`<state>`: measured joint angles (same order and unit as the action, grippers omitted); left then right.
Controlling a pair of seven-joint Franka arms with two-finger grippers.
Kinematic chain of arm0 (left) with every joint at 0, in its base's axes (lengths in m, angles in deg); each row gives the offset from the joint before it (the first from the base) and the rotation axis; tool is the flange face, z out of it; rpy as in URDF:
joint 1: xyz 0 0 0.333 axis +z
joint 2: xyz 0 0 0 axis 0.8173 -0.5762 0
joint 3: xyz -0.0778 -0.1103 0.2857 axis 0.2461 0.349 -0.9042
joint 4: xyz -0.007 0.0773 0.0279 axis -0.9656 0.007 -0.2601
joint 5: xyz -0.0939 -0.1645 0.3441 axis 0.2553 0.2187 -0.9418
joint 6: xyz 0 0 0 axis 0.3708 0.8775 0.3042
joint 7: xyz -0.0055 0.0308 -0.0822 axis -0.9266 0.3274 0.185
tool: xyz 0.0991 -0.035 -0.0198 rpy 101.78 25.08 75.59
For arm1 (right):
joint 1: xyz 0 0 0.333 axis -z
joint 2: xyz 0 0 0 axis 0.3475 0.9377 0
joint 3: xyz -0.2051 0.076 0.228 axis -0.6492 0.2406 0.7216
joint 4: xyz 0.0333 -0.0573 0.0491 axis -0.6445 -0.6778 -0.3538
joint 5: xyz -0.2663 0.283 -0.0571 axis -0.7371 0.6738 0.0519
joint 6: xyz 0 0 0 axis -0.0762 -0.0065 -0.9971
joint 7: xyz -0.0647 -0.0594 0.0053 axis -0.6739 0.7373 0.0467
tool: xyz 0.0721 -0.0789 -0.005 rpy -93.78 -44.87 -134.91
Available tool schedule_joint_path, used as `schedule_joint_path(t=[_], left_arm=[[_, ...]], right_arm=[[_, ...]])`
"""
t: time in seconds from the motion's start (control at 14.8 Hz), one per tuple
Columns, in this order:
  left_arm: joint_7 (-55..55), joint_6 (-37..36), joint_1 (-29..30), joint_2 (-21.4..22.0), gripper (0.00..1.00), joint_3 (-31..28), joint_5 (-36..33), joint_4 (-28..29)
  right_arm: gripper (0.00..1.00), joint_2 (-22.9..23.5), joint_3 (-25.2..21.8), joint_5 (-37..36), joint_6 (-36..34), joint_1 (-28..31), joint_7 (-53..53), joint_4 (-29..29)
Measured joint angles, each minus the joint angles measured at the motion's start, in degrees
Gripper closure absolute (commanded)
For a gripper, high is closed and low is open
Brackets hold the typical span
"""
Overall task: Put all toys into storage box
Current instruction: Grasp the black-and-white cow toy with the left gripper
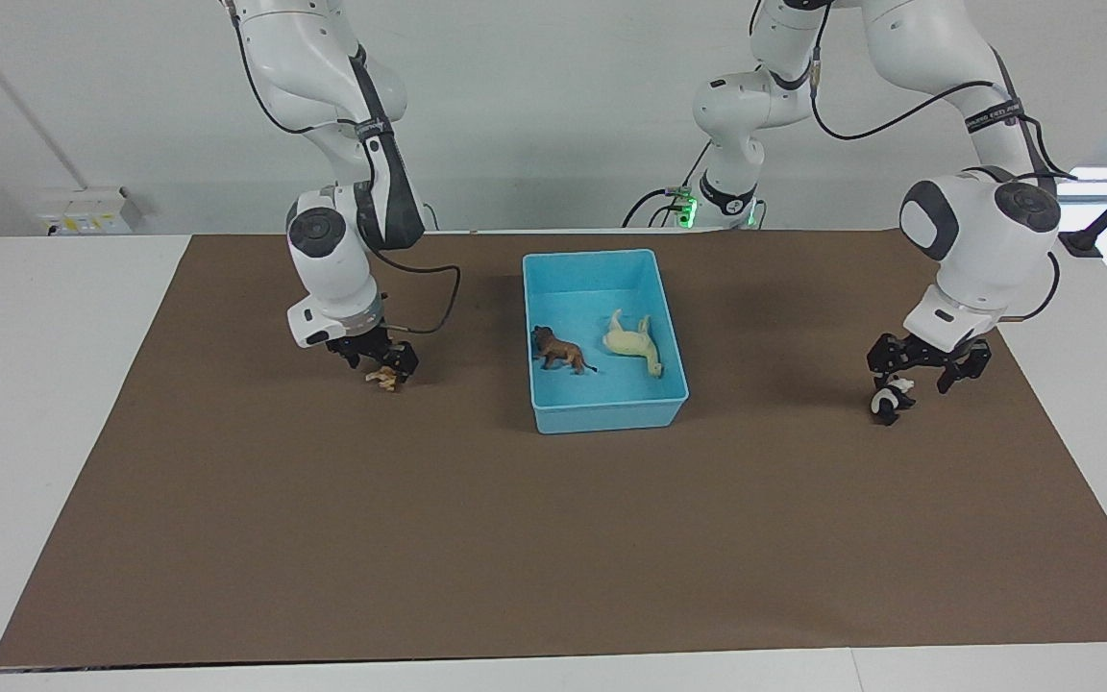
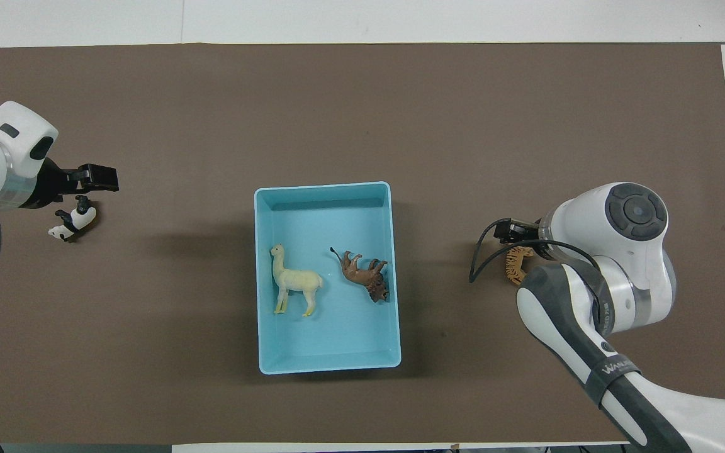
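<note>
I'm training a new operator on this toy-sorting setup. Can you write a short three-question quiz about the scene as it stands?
1. How many toys lie in the storage box?
2. True or false: the tiger is in the box.
3. Which toy is the left gripper over? A lion, B panda, C llama

Key: 1. Two, the lion and the llama. 2. False; it lies on the mat under the open right gripper. 3. B.
</note>
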<state>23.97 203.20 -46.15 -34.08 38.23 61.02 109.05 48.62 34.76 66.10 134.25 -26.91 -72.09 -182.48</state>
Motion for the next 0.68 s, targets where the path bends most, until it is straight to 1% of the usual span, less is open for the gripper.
schedule_joint_path(t=[0.07, 0.2, 0.27, 0.34, 0.54, 0.68], left_arm=[[-1.98, 1.41, 0.62, -0.36, 0.0, 0.01, -0.01, 0.93], [-4.99, 4.08, 1.5, -1.5, 0.0, 0.05, -0.02, 2.62], [-5.74, 5.24, 2.0, -2.2, 0.0, 0.04, -0.02, 3.38], [-6.15, 5.95, 2.59, -2.85, 0.0, 0.07, -0.02, 3.99], [-6.76, 6.41, 3.93, -3.45, 0.0, 0.1, -0.02, 4.57], [-6.78, 6.42, 3.98, -3.45, 0.0, 0.13, -0.02, 4.86]], right_arm=[[0.17, -0.1, 0.03, 0.0, 1.14, -0.01, 0.0, -0.87], [0.69, -0.42, 0.05, 0.0, 1.83, -0.02, 0.0, -1.85], [0.93, -0.57, 0.06, 0.0, 2.01, -0.02, 0.0, -1.94], [1.0, -0.68, 0.09, 0.0, 2.34, -0.04, 0.0, -1.92], [1.0, -1.12, 0.12, 0.0, 2.22, -0.04, 0.01, -0.56], [1.0, -1.01, 0.08, 0.0, -0.6, 0.1, 0.06, 2.18]])
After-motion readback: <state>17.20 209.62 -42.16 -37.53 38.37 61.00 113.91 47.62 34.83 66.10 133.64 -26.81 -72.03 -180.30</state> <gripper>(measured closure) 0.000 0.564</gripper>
